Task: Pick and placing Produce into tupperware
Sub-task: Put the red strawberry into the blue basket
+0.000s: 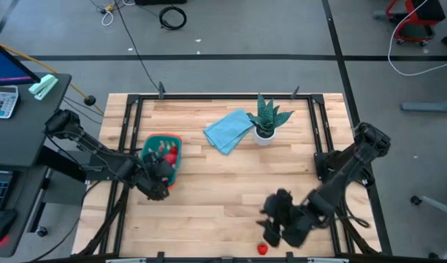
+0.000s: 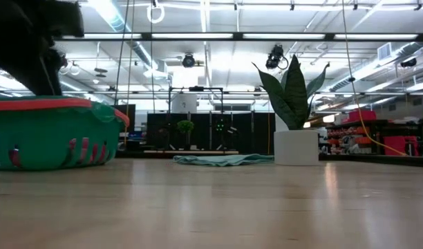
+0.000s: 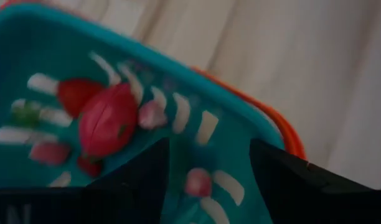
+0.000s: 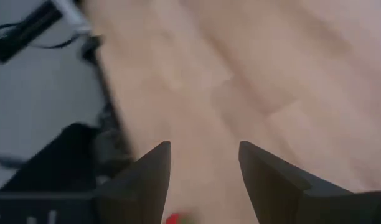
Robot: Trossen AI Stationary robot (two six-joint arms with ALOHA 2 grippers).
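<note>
Here the left claw (image 1: 159, 184) hangs over the near right corner of the teal tupperware (image 1: 148, 140), which sits on the left part of the wooden tabletop (image 1: 223, 190). In the left wrist view its two dark fingers (image 3: 141, 180) stand spread with nothing between them, the orange-rimmed wall and slotted base of the tupperware (image 3: 240, 134) showing in the gap. Several pieces of produce lie inside: a large red piece (image 3: 108, 119) in the middle, a smaller red one (image 3: 75, 93) touching it, a pale pink one (image 3: 152, 114) just beside it, a green one (image 3: 27, 114) farther off, and another pink piece (image 3: 198, 182) between the fingers on the base.

The right claw (image 1: 280, 223) is high over the near right part of the tabletop, well apart from the tupperware. Its fingers (image 4: 147, 177) are spread too, holding nothing, with bare wood between them. A small red produce piece (image 1: 262, 248) lies on the tabletop at the near edge, below and to the side of this claw; it shows as a red speck (image 4: 172, 219) in the right wrist view.

At the far side a light blue folded cloth (image 1: 228, 131) lies just left of a spiky green plant in a white pot (image 1: 266, 120). From table height, the tupperware (image 2: 52, 135) stands at the left, the left arm dark above it.
</note>
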